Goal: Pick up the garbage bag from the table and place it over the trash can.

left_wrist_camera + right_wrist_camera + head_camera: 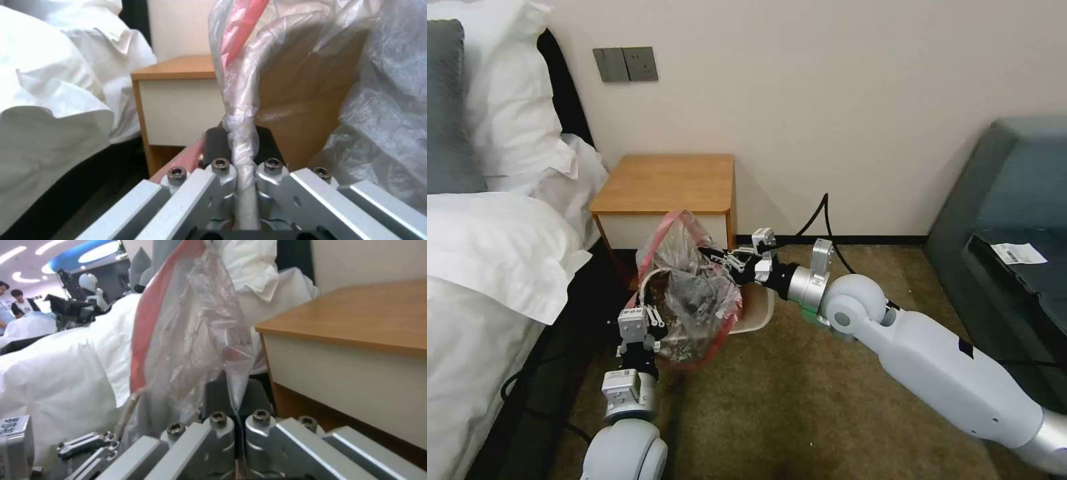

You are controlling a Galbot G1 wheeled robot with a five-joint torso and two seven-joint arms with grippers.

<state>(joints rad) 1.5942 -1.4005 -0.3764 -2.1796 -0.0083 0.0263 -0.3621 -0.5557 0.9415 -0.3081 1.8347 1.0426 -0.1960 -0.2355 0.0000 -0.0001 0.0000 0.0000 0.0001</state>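
Observation:
The garbage bag (690, 293), crinkled translucent plastic with a red band on its rim, hangs stretched between both grippers in front of the table (664, 183). My left gripper (652, 313) is shut on the bag's near left edge; the left wrist view shows the plastic (378, 100) bunched between the gripper (241, 150) fingers. My right gripper (715, 256) is shut on the bag's far right edge, pinching a thin fold (191, 323) at the gripper (238, 400). The cream trash can (758, 312) stands on the carpet under the bag, mostly hidden by it.
A bed with a white duvet (487, 267) is close on the left, next to the nightstand (178, 100). A dark sofa (1014, 220) stands at the right. A black cable (820, 213) runs along the wall. Open carpet (800, 400) lies in front.

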